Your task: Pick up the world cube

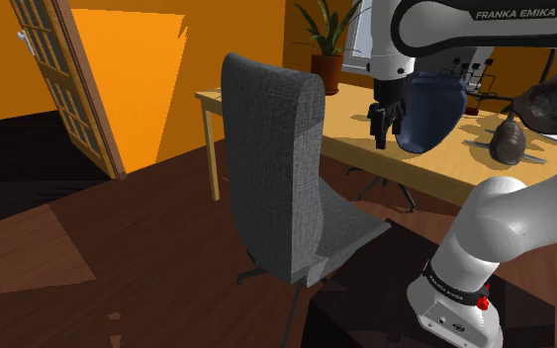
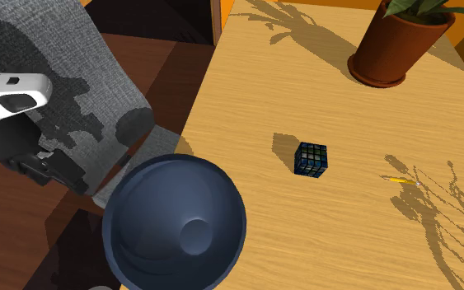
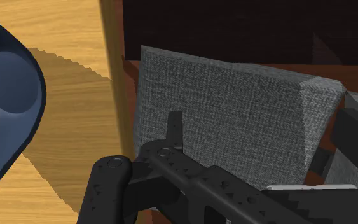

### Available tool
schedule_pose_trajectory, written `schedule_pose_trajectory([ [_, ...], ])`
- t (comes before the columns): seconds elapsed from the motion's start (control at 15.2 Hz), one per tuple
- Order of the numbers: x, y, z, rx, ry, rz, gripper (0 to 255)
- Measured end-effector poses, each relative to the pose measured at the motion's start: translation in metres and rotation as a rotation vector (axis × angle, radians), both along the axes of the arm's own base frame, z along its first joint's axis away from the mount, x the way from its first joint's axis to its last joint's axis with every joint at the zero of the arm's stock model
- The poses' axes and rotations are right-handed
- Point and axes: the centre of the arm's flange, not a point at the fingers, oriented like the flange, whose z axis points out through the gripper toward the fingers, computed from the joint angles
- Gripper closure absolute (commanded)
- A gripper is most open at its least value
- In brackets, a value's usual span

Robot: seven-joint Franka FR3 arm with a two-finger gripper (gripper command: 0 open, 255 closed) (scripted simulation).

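Approach is under way. Gripper [image 1: 384, 127] is hanging by the table [image 2: 246, 91] edge beside the bowl [image 2: 175, 222], carrying nothing; how far open, cannot tell. Cube [image 2: 312, 159] is lying on the table between bowl and pot [image 2: 391, 53]. Next move probably calls for clearing the bowl, then centring above the cube.

Grey chair [image 1: 278, 168] beside table [image 2: 304, 91]; blue bowl [image 2: 175, 222] at edge; potted plant [image 2: 393, 51], pencil [image 2: 399, 179] atop.

The white arm [image 1: 511, 229] has dark joints, FRANKA EMIKA lettering [image 1: 514, 14] on one link, a red dot [image 1: 484, 303] by a black band [image 1: 451, 283], and an all-black claw [image 1: 385, 130].
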Motion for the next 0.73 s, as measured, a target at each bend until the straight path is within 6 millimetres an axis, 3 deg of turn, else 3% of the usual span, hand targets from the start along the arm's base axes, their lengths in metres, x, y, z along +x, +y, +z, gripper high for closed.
schedule_pose_trajectory([
  [0.2,0.003,-0.016,0.000,0.005,-0.005,0.008,0],
  [0.73,0.038,-0.111,0.005,0.036,-0.047,0.074,0],
])
